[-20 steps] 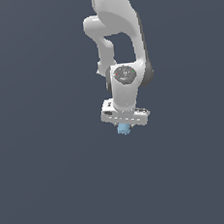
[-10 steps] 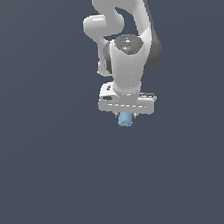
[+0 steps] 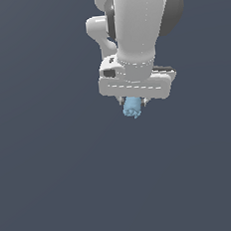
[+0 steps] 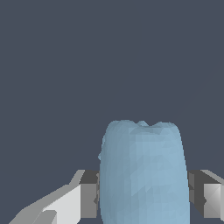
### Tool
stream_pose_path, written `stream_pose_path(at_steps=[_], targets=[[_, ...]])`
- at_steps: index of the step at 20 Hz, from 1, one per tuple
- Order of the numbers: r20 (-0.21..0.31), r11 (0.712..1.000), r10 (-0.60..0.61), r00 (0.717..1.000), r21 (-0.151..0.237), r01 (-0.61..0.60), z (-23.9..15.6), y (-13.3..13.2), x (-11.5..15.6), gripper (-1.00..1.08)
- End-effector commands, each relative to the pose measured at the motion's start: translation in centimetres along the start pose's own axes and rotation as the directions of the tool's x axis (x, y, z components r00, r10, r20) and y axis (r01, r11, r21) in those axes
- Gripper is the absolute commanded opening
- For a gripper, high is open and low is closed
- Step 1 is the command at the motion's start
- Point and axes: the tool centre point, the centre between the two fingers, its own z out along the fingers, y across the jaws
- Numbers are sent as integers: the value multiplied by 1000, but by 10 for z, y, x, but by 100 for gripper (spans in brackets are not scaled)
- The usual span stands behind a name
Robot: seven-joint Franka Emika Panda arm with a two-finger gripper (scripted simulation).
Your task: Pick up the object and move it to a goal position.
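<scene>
In the exterior view the white arm [image 3: 138,20] comes down from the top edge, right of centre, and fills much of the upper right part of the frame. Its broad, pale wrist block sits a little above mid-height, and the end effector [image 3: 133,105] points down from under it. Only short stubs of its fingers show below the block, one on each side of the object [image 3: 132,107]. The object is a small light-blue piece, far narrower than the block above it. It hangs just under the block, slightly right of the frame's centre, with its lumpy end lowest. Around and below it there is only flat, dark blue-grey background, and it cannot be told from this view whether that is a counter or how near it lies.

In the wrist view the object [image 4: 142,173] fills the lower middle of the frame as a tall pale-blue column with an uneven, notched far end. It runs off the bottom edge. A grey and white finger [image 4: 83,197] stands against its flank at lower left, and a second finger [image 4: 205,194] stands against the opposite flank at lower right. The end effector [image 4: 143,194] is thus pinching the object between its two pads, with no gap showing on either side.
</scene>
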Motion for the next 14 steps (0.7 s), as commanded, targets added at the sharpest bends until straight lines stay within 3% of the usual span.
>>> stream_pose_path(at_steps=[1, 14], targets=[[1, 1000, 0, 1000, 0, 0, -26, -2, 3, -100], [1, 1000, 0, 1000, 0, 0, -110, -10, 17, -100]])
